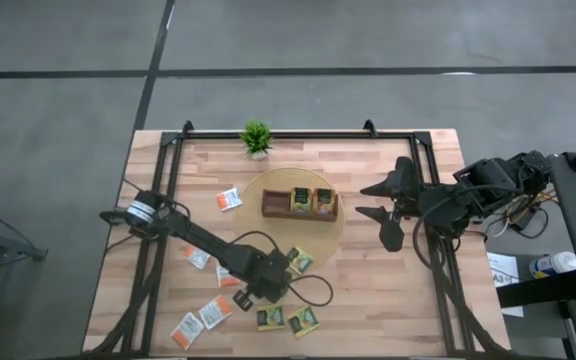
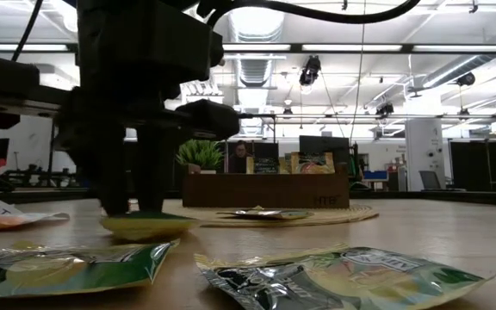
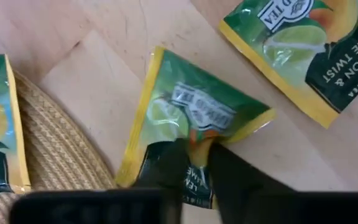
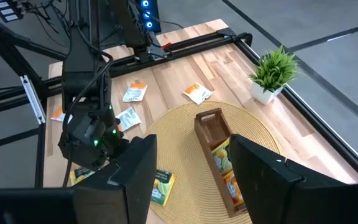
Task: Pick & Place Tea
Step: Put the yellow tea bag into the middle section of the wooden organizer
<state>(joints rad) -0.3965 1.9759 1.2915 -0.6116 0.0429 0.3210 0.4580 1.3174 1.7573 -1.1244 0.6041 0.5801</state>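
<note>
Left wrist view shows the left gripper [image 3: 194, 163] pinching the middle of a dark green-and-yellow square paper tea sachet [image 3: 191, 118], which buckles into a tent, so it's a grip on the fold. It looks barely off the wooden table [image 1: 388, 290], though the low view doesn't settle that. It sits just off the round woven mat [image 1: 328, 235], near the brown wooden compartment tray [image 1: 299, 204], probably where it's headed. More sachets lie scattered nearby. The right gripper [image 1: 380, 212] waits part open beside the mat.

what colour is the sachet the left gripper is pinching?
Dark green with a yellow edge: the tea sachet in the left gripper. Left wrist view shows it best.
</note>
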